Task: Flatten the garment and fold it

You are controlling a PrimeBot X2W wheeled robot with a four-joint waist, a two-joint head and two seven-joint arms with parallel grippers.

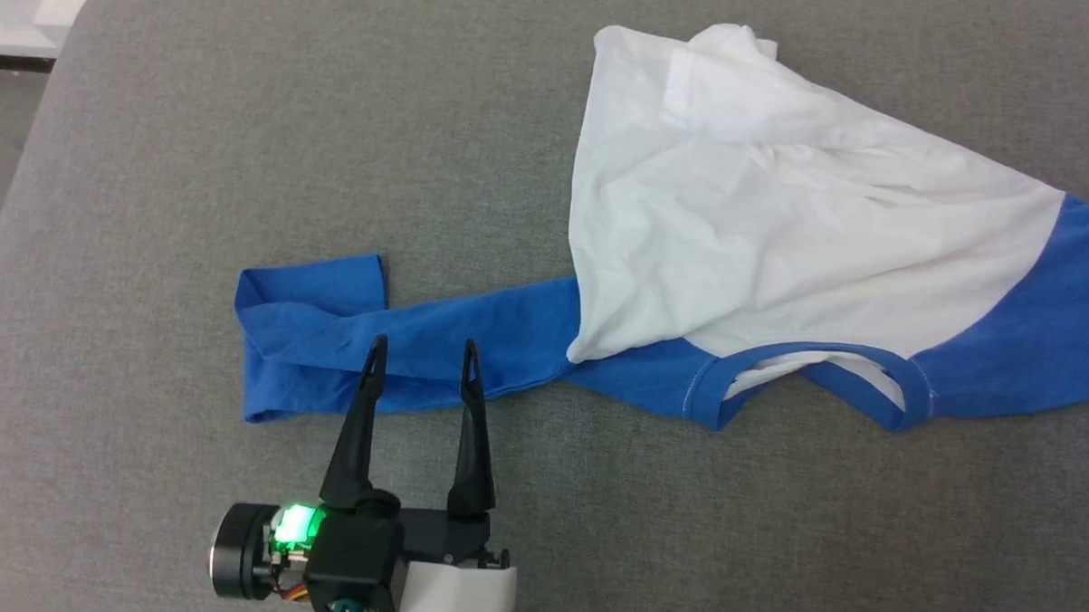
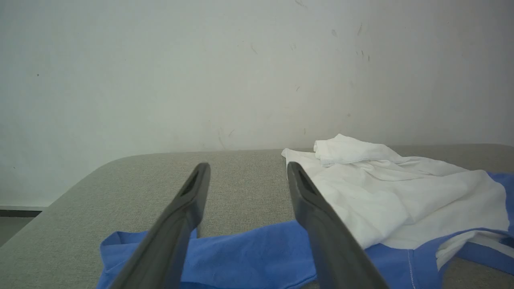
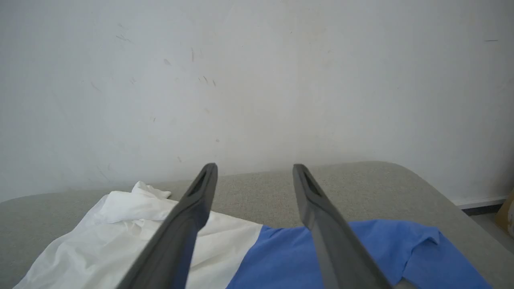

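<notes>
Head view: left claw [image 1: 422,346] at 7 o'clock, wrist low, pale forearm [image 1: 455,599] cut by bottom edge, green light [image 1: 296,525] lit on the claw body. Both dark fingers pointing to 12 o'clock, spread wide, nothing between them. Tips overlapping the near edge of one blue sleeve [image 1: 310,323]; contact with cloth not clear.

Left wrist view: left claw [image 2: 247,166] held low and near level over the worktop [image 2: 120,180], aimed at the pale wall [image 2: 160,80]. Jaws wide apart, empty, with blue sleeve cloth [image 2: 249,257] below and between the fingers.

Right wrist view: right claw [image 3: 255,166] likewise low and near level, fingers fully parted, gripping nothing. Blue sleeve [image 3: 381,249] under it toward 5 o'clock, white body cloth [image 3: 100,241] at 8 o'clock.

Garment [image 1: 777,225] lying on the grey worktop [image 1: 141,175], not flat. Runs from 9 o'clock of centre out past the 3 o'clock edge in head view. One sleeve stretched toward 9 o'clock, its end doubled back on itself. White body bunched and creased toward 1 o'clock, draped over the blue shoulder. Blue neckband [image 1: 706,386] at 4 o'clock of centre, facing the robot. Other blue sleeve [image 1: 1034,325] at 3 o'clock, cut by the frame.
</notes>
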